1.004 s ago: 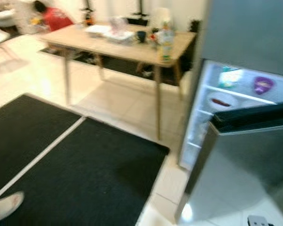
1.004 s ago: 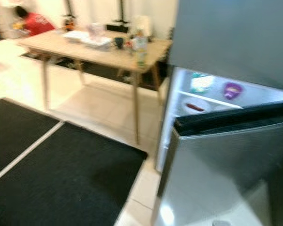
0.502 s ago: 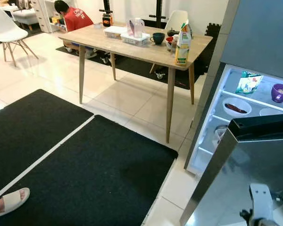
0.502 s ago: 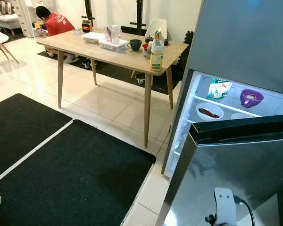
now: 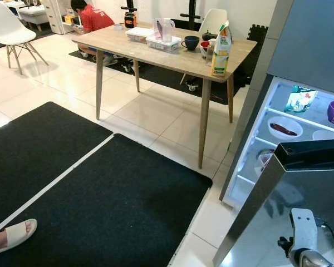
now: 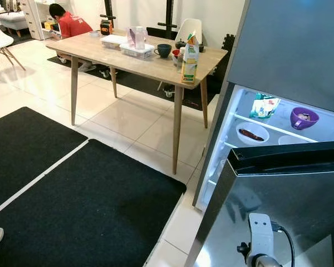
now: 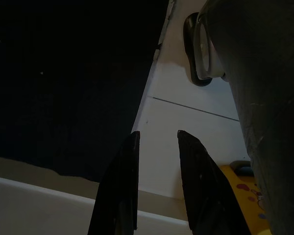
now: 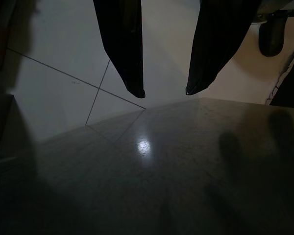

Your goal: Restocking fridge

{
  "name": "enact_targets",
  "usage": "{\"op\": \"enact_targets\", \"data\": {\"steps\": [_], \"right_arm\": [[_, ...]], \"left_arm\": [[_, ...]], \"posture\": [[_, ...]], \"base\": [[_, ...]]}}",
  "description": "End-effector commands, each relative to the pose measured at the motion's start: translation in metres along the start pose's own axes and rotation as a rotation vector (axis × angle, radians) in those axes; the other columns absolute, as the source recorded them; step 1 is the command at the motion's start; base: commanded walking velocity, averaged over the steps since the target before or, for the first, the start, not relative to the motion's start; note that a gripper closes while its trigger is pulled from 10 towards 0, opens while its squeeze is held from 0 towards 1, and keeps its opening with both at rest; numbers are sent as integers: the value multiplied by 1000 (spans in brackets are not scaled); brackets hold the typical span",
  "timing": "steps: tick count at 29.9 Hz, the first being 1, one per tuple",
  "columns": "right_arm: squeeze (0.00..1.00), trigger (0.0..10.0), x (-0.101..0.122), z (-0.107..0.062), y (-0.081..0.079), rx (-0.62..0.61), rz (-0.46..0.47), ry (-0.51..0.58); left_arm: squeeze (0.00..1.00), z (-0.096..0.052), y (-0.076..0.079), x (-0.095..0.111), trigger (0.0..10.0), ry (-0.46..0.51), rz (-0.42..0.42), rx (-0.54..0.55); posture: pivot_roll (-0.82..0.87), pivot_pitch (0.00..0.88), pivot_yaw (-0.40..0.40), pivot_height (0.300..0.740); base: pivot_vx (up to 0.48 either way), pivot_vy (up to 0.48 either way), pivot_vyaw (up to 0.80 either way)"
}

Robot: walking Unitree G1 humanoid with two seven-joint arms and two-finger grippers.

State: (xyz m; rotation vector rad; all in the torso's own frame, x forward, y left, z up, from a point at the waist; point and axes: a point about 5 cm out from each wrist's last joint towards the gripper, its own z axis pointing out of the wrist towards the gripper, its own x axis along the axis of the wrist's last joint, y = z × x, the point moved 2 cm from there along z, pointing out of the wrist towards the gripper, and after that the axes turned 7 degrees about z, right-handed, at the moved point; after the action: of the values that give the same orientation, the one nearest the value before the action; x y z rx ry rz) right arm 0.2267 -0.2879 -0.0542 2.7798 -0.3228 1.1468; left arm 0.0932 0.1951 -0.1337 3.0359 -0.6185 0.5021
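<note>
Fridge [image 6: 300, 67] is standing at the right edge of the frame with its lower door [image 6: 267, 206] swung open toward the camera, and the lit shelves are showing a purple bowl [image 6: 303, 118], a white bowl [image 6: 251, 133] and a green packet [image 6: 263, 105]. Stock for it appears to be waiting on the wooden table [image 6: 128, 58] in the upper middle of the frame: a tall juice carton [image 6: 188, 58] is standing at the near right corner, with a dark cup [image 6: 163, 50] and clear tubs [image 6: 136, 51] further along.

Both arms are hanging low. The left gripper [image 7: 157, 186] is pointing at floor tiles beside a black mat [image 5: 100, 206], its fingers set a narrow gap apart and carrying nothing. The right gripper [image 8: 164, 90] is hanging over the steel door face, fingers a narrow gap apart and empty.

Whether goods are going in next or the last are already shelved, I cannot judge. Any walk to the table should be keeping clear of the open door's edge and of the person's sandalled foot [image 5: 8, 238] at the lower left. Another person in red [image 6: 69, 23] is crouching beyond the table at the upper left.
</note>
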Motion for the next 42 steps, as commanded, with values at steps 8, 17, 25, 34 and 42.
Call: {"op": "enact_targets", "data": {"steps": [8,17,25,34,42], "right_arm": [[0,10000,4,1,-3,15,17,20],[0,10000,10,2,-7,30,16,38],[0,10000,12,3,-10,42,11,47],[0,10000,45,7,-20,68,-7,144],[0,10000,103,7,-34,92,-24,312]], "left_arm": [[0,0,-2,1,10000,3,9,-2],[0,0,1,1,10000,3,4,-15],[0,0,1,2,10000,5,5,-17],[0,0,1,1,10000,3,7,-19],[0,0,0,1,10000,1,10,-5]], "posture": [[-46,0,-25,740],[-50,0,-25,740],[-50,0,-25,740],[-55,0,-20,740],[-51,0,-24,740]], "base": [[314,0,0],[380,0,0],[398,0,0],[398,0,0],[392,0,0]]}}
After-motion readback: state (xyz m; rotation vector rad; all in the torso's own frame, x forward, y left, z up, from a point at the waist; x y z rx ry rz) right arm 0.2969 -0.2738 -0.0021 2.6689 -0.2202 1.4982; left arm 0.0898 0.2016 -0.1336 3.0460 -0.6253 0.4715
